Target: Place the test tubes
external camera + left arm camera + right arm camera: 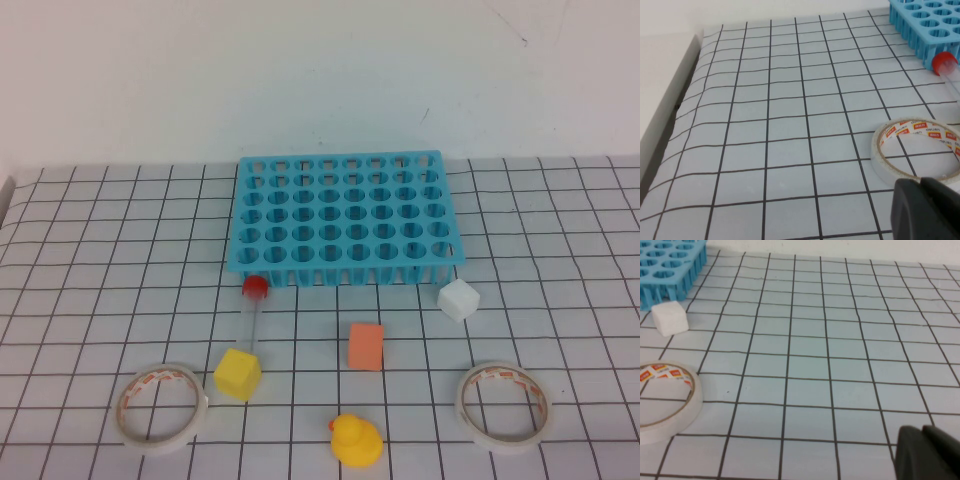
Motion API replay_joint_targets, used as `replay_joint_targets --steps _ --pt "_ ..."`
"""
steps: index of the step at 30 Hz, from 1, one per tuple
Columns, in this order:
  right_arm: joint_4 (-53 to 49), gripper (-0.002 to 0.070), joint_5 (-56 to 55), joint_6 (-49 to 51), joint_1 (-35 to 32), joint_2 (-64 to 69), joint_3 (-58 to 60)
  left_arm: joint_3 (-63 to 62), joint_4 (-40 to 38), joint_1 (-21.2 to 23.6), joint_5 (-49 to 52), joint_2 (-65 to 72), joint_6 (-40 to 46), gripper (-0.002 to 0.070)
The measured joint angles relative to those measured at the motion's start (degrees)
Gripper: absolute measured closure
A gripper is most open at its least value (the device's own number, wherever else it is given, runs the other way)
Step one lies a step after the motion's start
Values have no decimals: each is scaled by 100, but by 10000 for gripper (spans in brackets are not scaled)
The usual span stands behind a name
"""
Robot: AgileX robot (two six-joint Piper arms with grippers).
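Left wrist: tube (pixel 944 64) beyond end effector (pixel 923 202)

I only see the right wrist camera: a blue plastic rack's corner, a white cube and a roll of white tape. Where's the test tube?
Observer: The clear test tube with a red cap lies flat on the table, just in front of the blue plastic rack's front left corner.
Operator: Anything against it?
Observer: Its near end runs up to a yellow cube; I cannot tell whether they touch.
Operator: Which gripper is closer?
Observer: The left gripper. It is shut and empty, set back from the other white tape roll, with the tube's red cap in its wrist view. Your right gripper is also shut and empty, on the far side from the tube.
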Motion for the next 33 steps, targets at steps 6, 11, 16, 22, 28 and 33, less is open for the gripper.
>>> replay_joint_targets --steps 6,11,16,22,28,33 --pt "0 678 0 0 0 0 0 0 0 0 0 0 0 677" --pt "0 678 0 0 0 0 0 0 0 0 0 0 0 677" --pt "0 678 0 0 0 0 0 0 0 0 0 0 0 676" --pt "-22 678 0 0 0 0 0 0 167 0 0 0 75 676" --pt "-36 678 0 0 0 0 0 0 573 0 0 0 123 676" --pt "294 678 0 0 0 0 0 0 818 0 0 0 192 676"
